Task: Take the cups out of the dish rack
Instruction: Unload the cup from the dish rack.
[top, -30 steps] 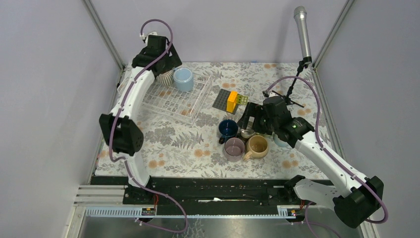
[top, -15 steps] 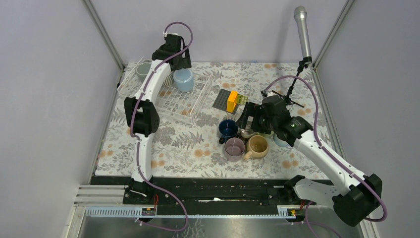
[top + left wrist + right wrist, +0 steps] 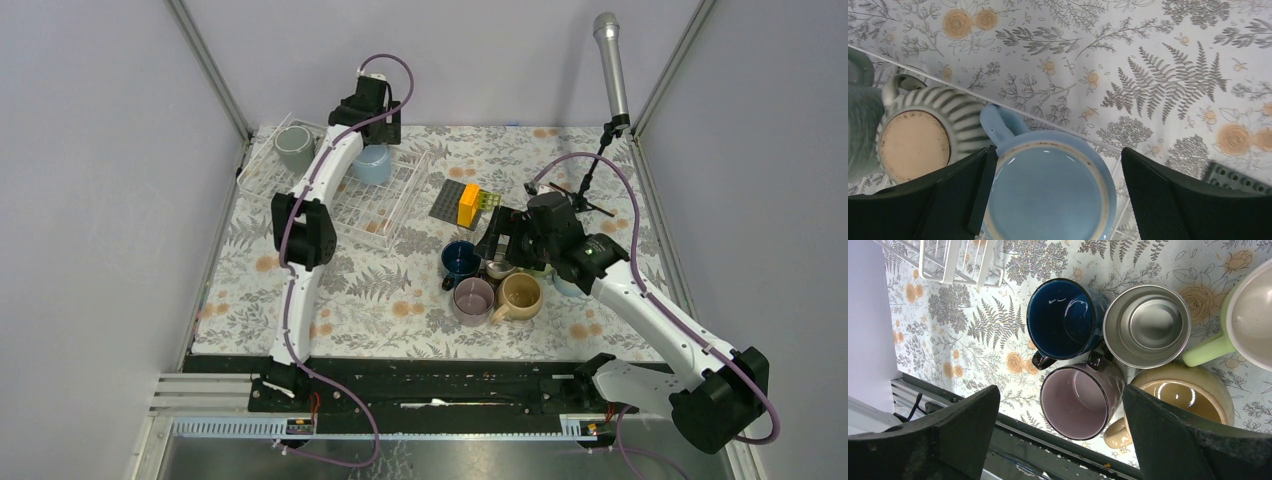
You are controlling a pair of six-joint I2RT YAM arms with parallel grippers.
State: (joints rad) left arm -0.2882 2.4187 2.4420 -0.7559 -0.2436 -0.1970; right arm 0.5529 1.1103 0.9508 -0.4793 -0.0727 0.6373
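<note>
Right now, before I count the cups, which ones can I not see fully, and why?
Ribbed mug: top view, hidden under the left arm; seen only in the left wrist view.
Grey mug: left wrist view, blurred and cut by the left edge.
Pale green mug: right wrist view, cut by the right edge; top view, covered by the right arm.
Light blue mug: left wrist view, cut by the bottom edge.

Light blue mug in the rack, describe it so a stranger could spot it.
Find the wire dish rack at the far left corner of the table. Along its far side, the light blue mug sits rightmost, beside a ribbed grey-white mug. It is the rack's only blue mug.
</note>
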